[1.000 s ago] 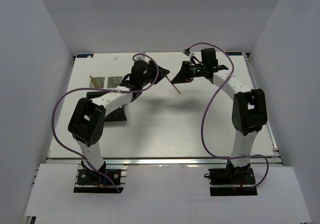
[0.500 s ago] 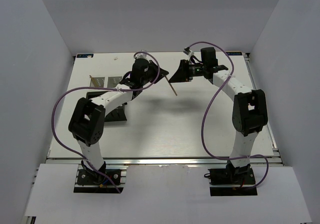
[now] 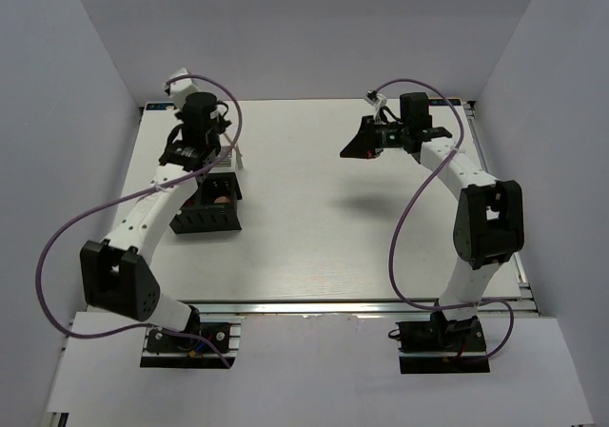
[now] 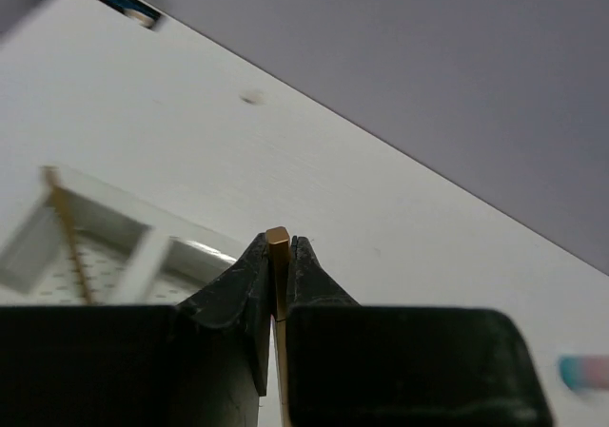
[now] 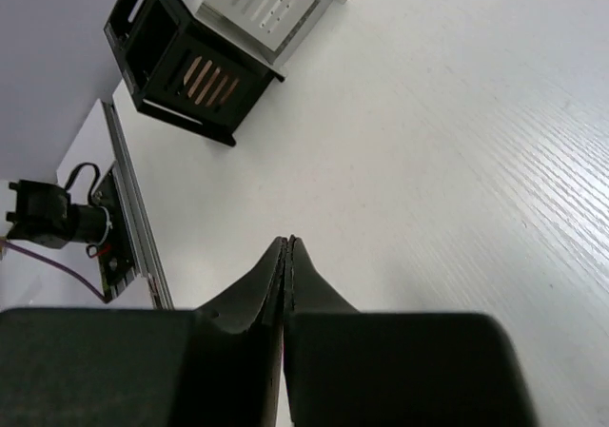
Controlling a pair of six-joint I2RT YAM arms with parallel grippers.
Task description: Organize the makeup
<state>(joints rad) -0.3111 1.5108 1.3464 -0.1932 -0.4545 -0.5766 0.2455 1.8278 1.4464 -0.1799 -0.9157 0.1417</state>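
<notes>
Wooden makeup stick (image 4: 277, 239), thin. I judge it light, stiff, snappable. My left gripper (image 4: 276, 261) pinches it near its end, jaws almost closed. Right gripper (image 5: 287, 248) closed, empty.

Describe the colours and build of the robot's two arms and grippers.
The left arm and right arm have white links joined by blocky black joints, on black bases. A purple cable loops loosely along each. The left gripper and right gripper have black, tapering fingers.

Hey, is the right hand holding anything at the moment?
No, the right wrist view shows the right hand shut tight on itself, with nothing between its tips.
</notes>
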